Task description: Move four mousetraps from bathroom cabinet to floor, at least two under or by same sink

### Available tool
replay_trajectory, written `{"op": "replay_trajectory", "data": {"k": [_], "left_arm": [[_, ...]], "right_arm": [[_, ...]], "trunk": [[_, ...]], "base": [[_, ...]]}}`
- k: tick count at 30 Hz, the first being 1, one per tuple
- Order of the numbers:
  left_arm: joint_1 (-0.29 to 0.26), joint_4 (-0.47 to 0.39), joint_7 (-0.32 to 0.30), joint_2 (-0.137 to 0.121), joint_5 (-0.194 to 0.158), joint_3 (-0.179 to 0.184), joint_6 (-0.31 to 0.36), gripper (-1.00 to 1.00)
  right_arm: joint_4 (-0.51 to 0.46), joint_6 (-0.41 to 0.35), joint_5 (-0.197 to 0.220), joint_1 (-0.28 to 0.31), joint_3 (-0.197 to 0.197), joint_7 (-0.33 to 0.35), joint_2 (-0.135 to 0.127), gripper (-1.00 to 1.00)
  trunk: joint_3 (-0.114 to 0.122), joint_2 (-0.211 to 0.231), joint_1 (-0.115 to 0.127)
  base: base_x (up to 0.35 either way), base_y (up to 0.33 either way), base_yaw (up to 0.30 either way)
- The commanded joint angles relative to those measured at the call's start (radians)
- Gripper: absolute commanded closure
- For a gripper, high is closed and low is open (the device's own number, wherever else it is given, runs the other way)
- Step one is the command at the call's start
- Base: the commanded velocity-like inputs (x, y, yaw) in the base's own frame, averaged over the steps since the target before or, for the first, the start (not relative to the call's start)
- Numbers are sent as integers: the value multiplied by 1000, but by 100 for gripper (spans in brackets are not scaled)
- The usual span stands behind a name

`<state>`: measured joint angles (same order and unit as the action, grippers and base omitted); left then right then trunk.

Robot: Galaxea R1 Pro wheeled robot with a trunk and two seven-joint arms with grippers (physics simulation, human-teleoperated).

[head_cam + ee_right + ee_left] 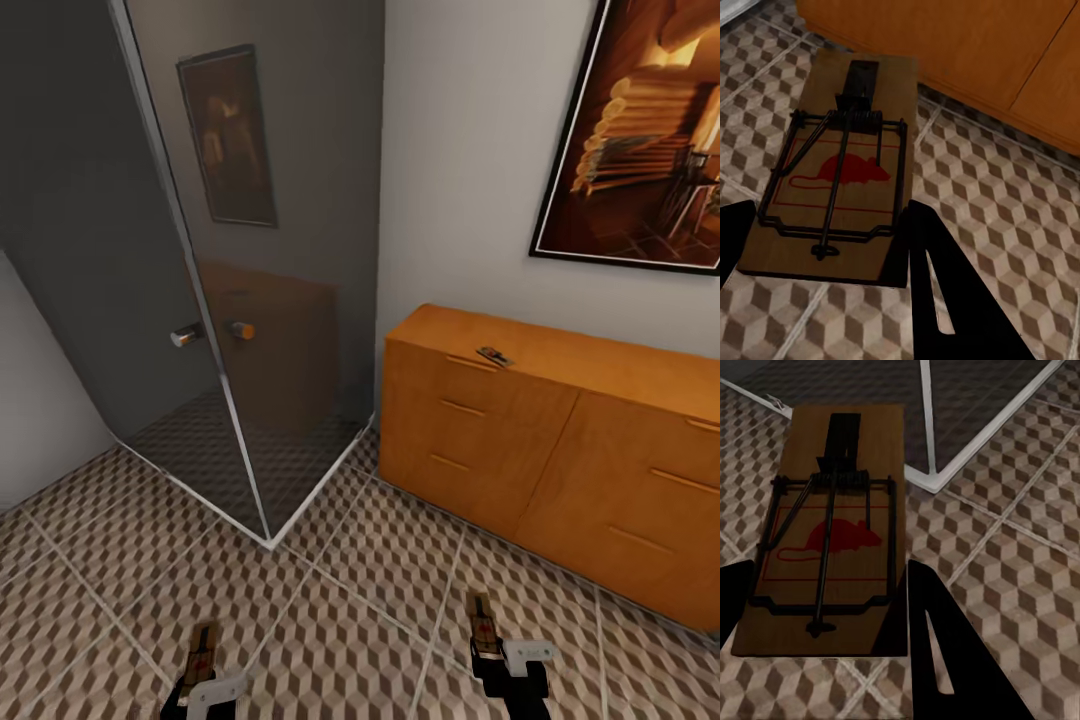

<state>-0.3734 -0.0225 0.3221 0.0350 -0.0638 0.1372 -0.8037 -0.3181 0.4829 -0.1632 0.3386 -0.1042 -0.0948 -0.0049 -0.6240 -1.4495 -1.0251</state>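
Head camera looks down from high over tiled floor (330, 610) toward cabinet (560, 450) at right of frame; both wrist cameras sit close above that floor

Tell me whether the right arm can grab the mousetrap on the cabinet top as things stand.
Probably not: the right gripper is already shut on a mousetrap, and the one on the cabinet top lies well beyond it.

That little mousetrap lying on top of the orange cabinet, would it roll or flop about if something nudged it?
Probably neither. The mousetrap on the cabinet looks like a flat board, so it would likely slide rather than roll. The matching trap between the left fingers stays straight, suggesting stiff wood. Its thin wire parts seem the likeliest to snag or bend.
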Motion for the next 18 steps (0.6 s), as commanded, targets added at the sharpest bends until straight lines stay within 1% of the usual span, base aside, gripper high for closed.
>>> {"op": "replay_trajectory", "data": {"k": [1,18], "left_arm": [[-1,1,8,0,-4,9,-2,100],[-1,3,8,0,-4,9,-2,100]], "right_arm": [[1,3,-7,0,-5,0,0,100],[1,3,-7,0,-3,0,0,100]], "trunk": [[-1,0,0],[-1,0,0]], "base": [[0,0,287],[0,0,287]]}}
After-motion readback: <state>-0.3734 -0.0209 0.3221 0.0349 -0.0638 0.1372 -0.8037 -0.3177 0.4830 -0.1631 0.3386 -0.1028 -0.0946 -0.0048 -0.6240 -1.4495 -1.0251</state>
